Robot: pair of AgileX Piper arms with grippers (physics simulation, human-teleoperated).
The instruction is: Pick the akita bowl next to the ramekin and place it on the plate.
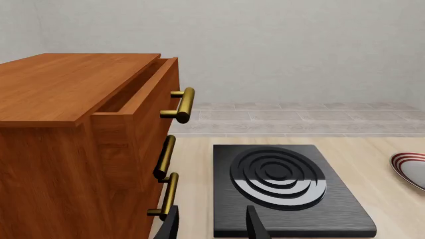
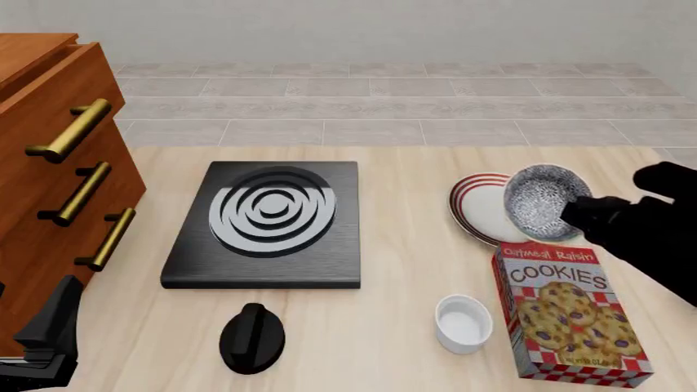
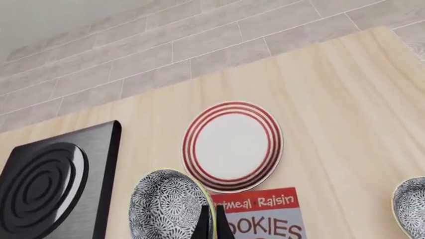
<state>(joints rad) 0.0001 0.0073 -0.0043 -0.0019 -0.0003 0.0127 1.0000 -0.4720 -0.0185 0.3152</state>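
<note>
The akita bowl (image 2: 541,201) hangs tilted in the air over the right part of the plate (image 2: 475,209), its speckled inside facing the camera. My right gripper (image 2: 579,214) is shut on its rim; in the right wrist view the fingers (image 3: 204,223) pinch the rim of the bowl (image 3: 166,206), with the red-ringed plate (image 3: 232,147) lying beyond. The white ramekin (image 2: 464,323) stands on the table near the front, left of the cookie box. My left gripper (image 2: 44,336) is at the near left by the cabinet, open and holding nothing, its fingers (image 1: 256,225) spread.
A cookie box (image 2: 569,312) lies just in front of the plate. A black stove burner (image 2: 273,219) sits mid-table with a black knob (image 2: 253,336) in front of it. A wooden drawer cabinet (image 2: 55,180) stands at left, top drawer ajar. Another speckled bowl (image 3: 411,205) shows at the right wrist view's edge.
</note>
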